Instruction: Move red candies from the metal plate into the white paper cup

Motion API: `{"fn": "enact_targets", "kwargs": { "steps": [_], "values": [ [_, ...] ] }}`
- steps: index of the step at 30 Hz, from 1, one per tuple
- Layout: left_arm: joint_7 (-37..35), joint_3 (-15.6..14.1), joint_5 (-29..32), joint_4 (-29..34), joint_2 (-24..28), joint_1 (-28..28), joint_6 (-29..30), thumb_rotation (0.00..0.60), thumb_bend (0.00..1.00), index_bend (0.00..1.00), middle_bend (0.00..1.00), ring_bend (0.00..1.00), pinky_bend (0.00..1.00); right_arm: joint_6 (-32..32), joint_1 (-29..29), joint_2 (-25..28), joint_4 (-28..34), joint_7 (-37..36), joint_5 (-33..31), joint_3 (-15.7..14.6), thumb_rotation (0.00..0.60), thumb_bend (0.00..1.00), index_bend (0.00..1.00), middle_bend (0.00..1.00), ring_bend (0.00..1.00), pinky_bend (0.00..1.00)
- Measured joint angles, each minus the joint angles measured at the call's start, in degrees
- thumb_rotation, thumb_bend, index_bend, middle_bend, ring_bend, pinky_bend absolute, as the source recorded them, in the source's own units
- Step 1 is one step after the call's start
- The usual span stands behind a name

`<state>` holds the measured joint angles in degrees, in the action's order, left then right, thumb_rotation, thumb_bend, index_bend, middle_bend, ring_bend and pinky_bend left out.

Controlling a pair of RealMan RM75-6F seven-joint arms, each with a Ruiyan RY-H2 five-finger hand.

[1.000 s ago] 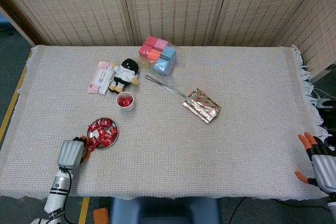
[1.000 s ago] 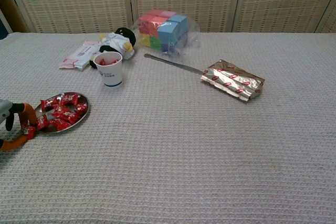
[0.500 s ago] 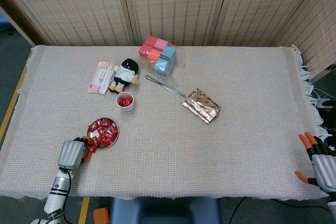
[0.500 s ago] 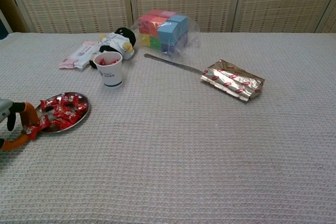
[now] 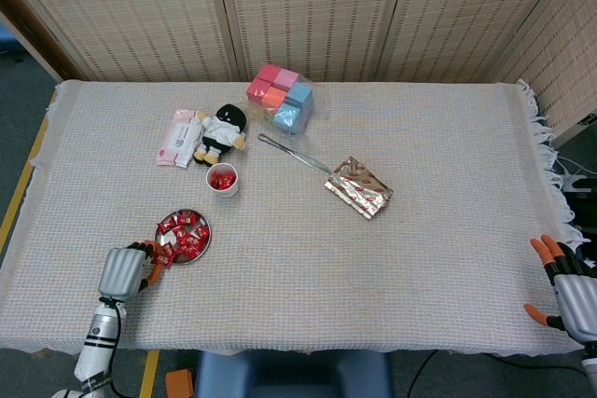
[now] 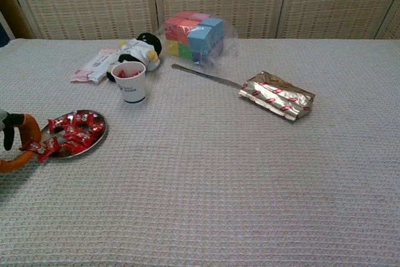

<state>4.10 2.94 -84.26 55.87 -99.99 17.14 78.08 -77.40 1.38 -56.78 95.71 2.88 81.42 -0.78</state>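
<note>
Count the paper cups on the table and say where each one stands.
1: the white paper cup stands just in front of the plush toy, beyond the metal plate, with red candies inside. None seems hidden.

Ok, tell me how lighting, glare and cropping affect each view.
Head view: even light, soft shadows, the silver foil packet glints; right hand sits at the frame corner. Chest view: left hand cut off by the left edge, holding a red candy beside the round metal plate; sharp throughout.
</note>
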Motion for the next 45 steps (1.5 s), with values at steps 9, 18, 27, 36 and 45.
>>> {"fn": "enact_targets", "kwargs": {
  "steps": [9,18,27,36,45],
  "values": [
    [0.4,0.2,0.3,-0.1,-0.2,0.4,-1.3,0.6,0.38,0.49,0.57,0.57,0.97,0.0,0.0,0.0,0.1,0.1,-0.1,0.0,0.6,0.09,0.0,0.0,0.0,0.2],
    [0.3,0.8,0.3,0.4,-0.1,1.0,-1.4,0.6,0.39,0.58,0.64,0.59,0.98,-0.1,-0.1,0.1,-0.1,-0.2,-0.2,0.1,0.6,0.09,0.0,0.0,0.0,0.2],
    [0.3,5.4,-0.4,4.6,2.2,5.5,-0.7,0.6,0.39,0.57,0.62,0.59,0.98,0.3,0.1,-0.2,-0.2,0.4,-0.9,0.3,0.6,0.09,0.0,0.0,0.0,0.2],
    [3.7,12.7,3.0,6.0,2.6,15.8,-9.0,0.6,0.38,0.57,0.61,0.59,0.97,1.2,0.4,-0.5,-0.6,0.9,-2.9,0.9,0.6,0.09,0.0,0.0,0.0,0.2],
    [4.3,17.4,7.7,-2.8,-2.2,25.0,-16.0,0.6,0.39,0.56,0.6,0.59,0.97,2.6,1.0,-0.9,-1.2,1.6,-5.8,1.9,0.6,0.09,0.0,0.0,0.0,0.2]
  ]
}}
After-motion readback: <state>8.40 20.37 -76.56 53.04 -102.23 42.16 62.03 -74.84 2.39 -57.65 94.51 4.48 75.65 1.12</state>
